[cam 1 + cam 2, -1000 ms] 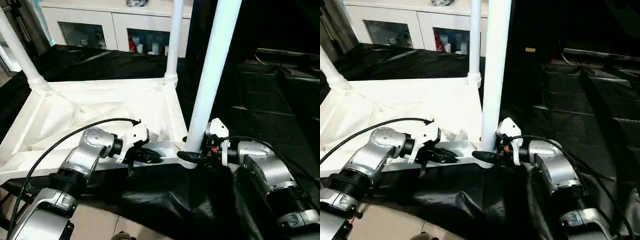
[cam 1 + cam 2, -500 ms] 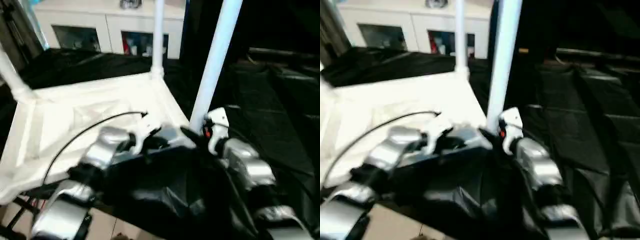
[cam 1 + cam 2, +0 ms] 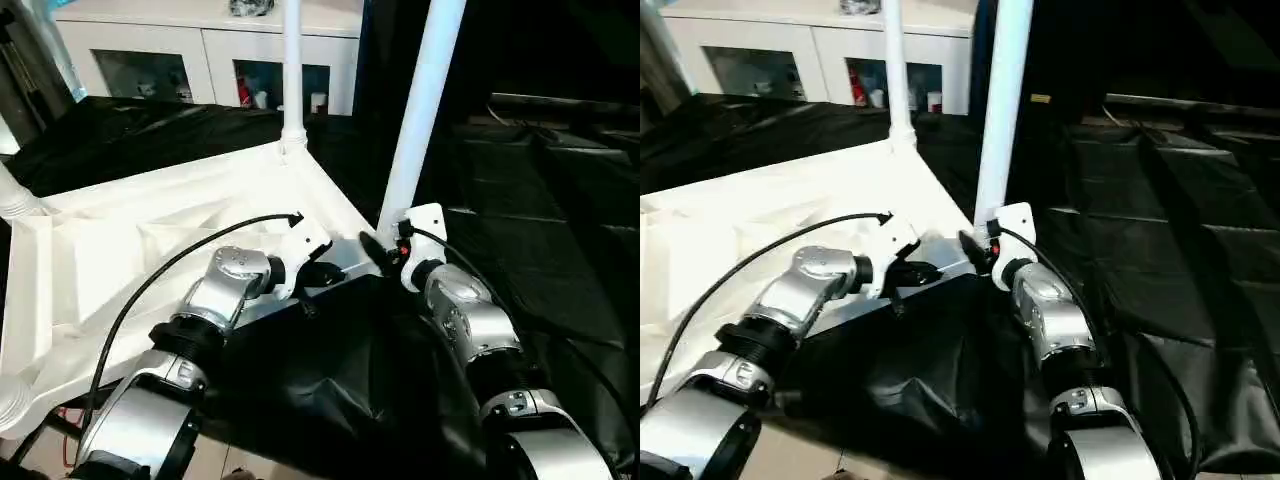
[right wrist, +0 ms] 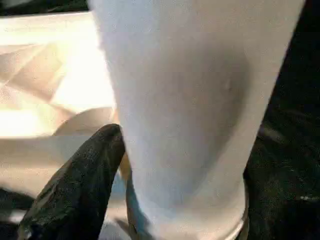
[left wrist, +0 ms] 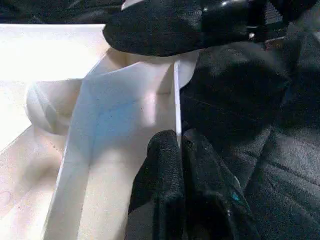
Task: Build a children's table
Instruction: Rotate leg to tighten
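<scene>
The children's table lies upside down: its white top shows its ribbed underside, and white legs stand in its sockets. My left gripper is shut on the thin rim of the top, close to the near right corner. At that corner a long leg rises from its socket. My right gripper sits at the leg's base, open, with one black finger just beside the tube and the other hidden behind it. Another leg stands at the far corner.
A black sheet covers the surface under and to the right of the table. A white cabinet with glass doors stands behind. A third leg rises at the left edge. A black cable arcs over my left forearm.
The head camera has swung, so the whole picture has shifted. Both grippers stay at the same corner. The right gripper's fingers now stand slightly off the leg.
</scene>
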Available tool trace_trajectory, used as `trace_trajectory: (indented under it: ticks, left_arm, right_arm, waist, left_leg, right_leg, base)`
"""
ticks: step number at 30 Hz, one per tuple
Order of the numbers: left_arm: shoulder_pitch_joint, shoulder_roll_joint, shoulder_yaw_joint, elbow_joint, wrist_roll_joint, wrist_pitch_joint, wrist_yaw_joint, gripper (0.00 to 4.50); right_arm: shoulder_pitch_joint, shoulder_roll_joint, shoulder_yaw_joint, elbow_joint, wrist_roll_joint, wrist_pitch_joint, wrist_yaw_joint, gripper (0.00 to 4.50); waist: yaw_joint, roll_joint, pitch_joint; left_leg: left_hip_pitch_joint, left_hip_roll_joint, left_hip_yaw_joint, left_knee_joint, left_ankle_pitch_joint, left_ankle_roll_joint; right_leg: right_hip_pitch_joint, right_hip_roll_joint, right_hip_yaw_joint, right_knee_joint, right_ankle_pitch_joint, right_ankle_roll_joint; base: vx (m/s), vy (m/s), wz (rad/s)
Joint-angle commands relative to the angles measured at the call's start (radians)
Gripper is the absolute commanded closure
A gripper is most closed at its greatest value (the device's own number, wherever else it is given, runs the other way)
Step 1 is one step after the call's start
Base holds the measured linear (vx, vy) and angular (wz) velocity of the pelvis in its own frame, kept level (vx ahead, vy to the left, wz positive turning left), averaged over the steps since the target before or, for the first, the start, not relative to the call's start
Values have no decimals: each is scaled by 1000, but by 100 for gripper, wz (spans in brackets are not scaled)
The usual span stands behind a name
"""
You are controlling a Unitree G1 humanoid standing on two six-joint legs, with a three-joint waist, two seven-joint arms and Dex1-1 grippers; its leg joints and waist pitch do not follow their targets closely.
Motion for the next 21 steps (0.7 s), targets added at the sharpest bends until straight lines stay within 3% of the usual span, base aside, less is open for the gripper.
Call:
trace_trajectory:
  ticks: [1, 2, 6, 13, 21]
  left_arm:
    - [-2, -22, -36, -62, -45, -55, -85, 450]
    - [12, 4, -39, -82, -56, -59, -140, 450]
    - [30, 41, -44, -109, -70, -75, -219, 450]
    - [71, 142, -54, -161, -93, -107, -373, 450]
    - [91, 171, -59, -182, -102, -107, -406, 450]
  right_arm:
    - [15, 23, 116, -26, 18, 18, 164, 60]
    - [32, -23, 130, -56, 22, 19, 242, 60]
    - [56, -84, 139, -102, 34, 21, 344, 60]
    - [111, -238, 151, -207, 78, 60, 577, 60]
    - [127, -255, 167, -241, 90, 84, 618, 131]
  waist:
    - [8, -2, -69]
    - [8, 4, -69]
    - [16, 4, -69]
    - [39, 4, -67]
    - [49, -3, -67]
  left_leg:
    - [-3, 43, -16, -71, -171, 72]
    - [-2, 43, -15, -70, -165, 80]
    - [0, 49, -14, -70, -163, 83]
    - [5, 51, -11, -71, -188, 73]
    - [3, 50, -13, -72, -179, 56]
  right_leg:
    - [64, -76, 63, -71, -235, -193]
    - [61, -76, 65, -69, -214, -201]
    - [61, -75, 64, -64, -191, -224]
    - [56, -74, 65, -69, -242, -208]
    - [56, -76, 64, -70, -275, -190]
  base:
    - [0, 0, 0]
    - [0, 0, 0]
    - [0, 0, 0]
    - [0, 0, 0]
    - [0, 0, 0]
